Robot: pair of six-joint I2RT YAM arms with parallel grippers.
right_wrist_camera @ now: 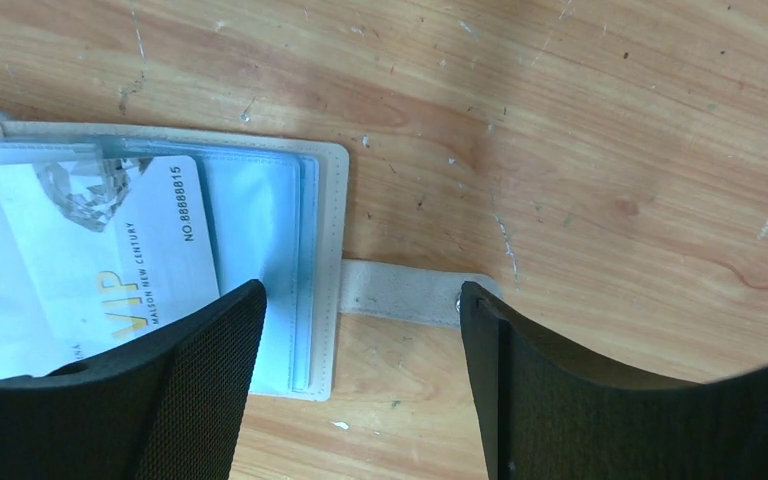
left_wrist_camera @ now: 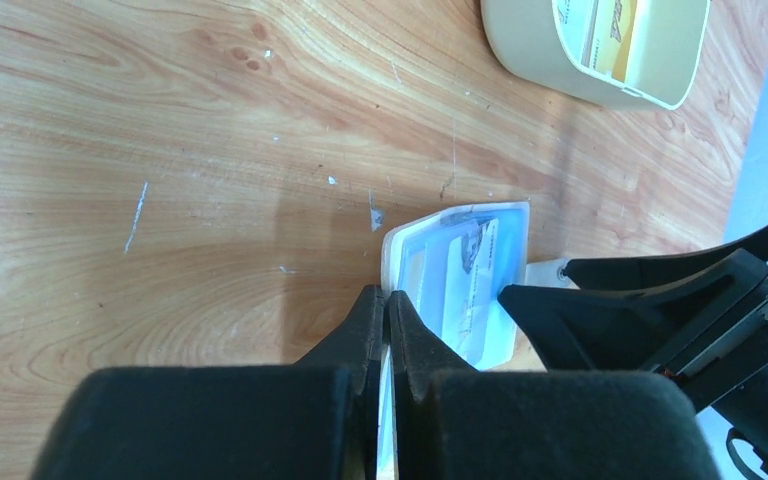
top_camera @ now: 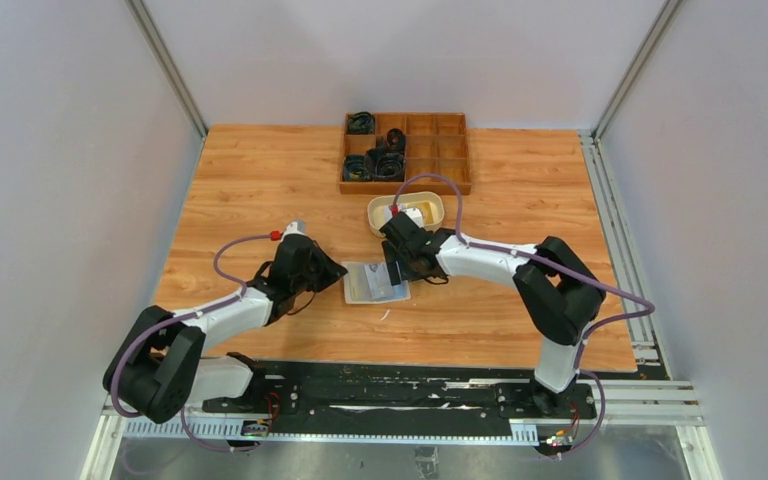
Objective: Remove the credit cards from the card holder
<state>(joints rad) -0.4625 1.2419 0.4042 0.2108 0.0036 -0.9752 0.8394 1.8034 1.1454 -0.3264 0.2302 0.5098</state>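
Observation:
The card holder lies open on the wooden table between the two arms, its beige edge and closure tab showing in the right wrist view. A pale credit card with VIP lettering sits in its clear pocket, and the left wrist view shows that card too. My left gripper is shut on the holder's thin left edge. Just over the holder's right edge hovers my right gripper, open; one finger is above the pocket and the other beside the tab.
A cream oval dish with a yellow-printed card in it stands just behind the holder; it is the dish at the top of the left wrist view. A wooden compartment tray holding black cables sits at the back.

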